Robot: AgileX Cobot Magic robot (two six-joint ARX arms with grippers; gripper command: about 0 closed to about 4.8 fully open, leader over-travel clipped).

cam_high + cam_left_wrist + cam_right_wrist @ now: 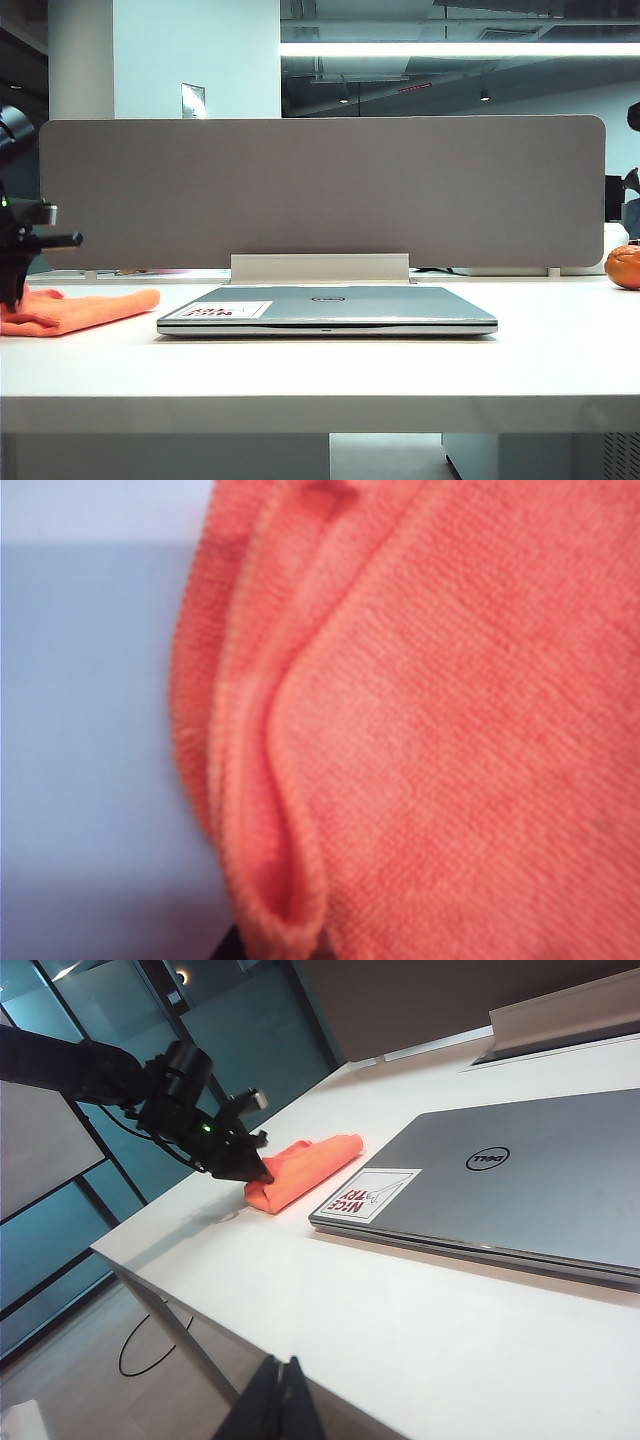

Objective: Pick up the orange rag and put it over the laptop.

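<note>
The orange rag [90, 308] lies folded on the white table, left of the closed silver laptop [330, 305] with its Dell logo and a white sticker with red print. My left gripper [15, 290] is down on the rag's left end. In the left wrist view the rag [450, 730] fills most of the frame, and a raised fold is pinched in the left gripper [275, 948] between two dark tips. The right wrist view shows the left gripper [255, 1170] shut on the rag [305, 1170] beside the laptop [520, 1190]. My right gripper [283, 1365] hangs shut and empty off the table's front edge.
A grey partition panel [320, 190] runs along the back of the table, with a low white stand [320, 268] right behind the laptop. A round orange fruit [625, 266] sits at the far right. The table's left corner [100, 1252] drops to the floor close to the rag.
</note>
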